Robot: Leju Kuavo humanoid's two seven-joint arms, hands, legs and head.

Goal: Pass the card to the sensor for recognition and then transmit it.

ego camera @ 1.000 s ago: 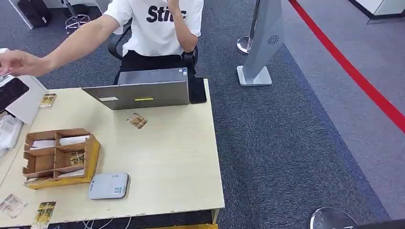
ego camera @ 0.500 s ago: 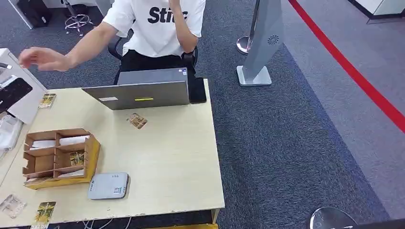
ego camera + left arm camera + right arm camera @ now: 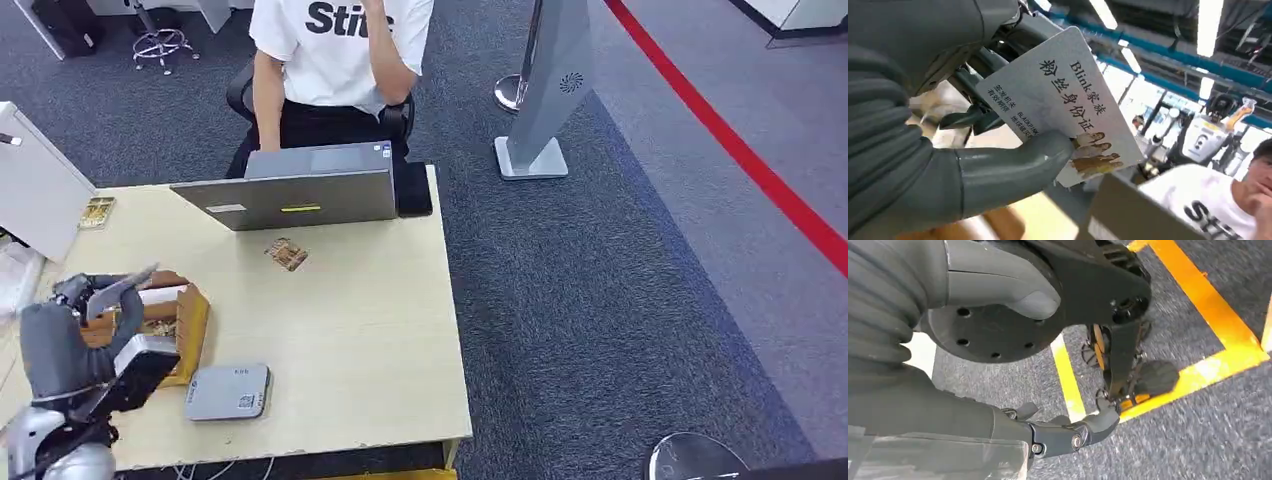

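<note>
The left hand [image 3: 75,320] is reaching in at the head view's 8 o'clock, hovering over the wooden organizer box [image 3: 185,318]. Seen from its wrist, it is pinching one white card [image 3: 1063,107] between thumb [image 3: 1013,167] and fingers, with the printed face showing. The right hand [image 3: 998,365] is hanging over grey floor with yellow lines; its fingers are lying loosely apart and holding nothing.

One beige table [image 3: 350,330] is carrying one grey sensor pad [image 3: 228,391] at its near edge, just beside the box toward 3 o'clock. One silver laptop [image 3: 290,195] is sitting at the table's far edge. Two loose cards are lying flat on the tabletop: one brown card [image 3: 287,253] near the laptop, one yellow card [image 3: 97,212] toward 10 o'clock. One person in a white shirt [image 3: 340,50] is sitting behind the laptop at 12 o'clock. One grey stand [image 3: 550,90] is standing on the carpet at 1 o'clock.
</note>
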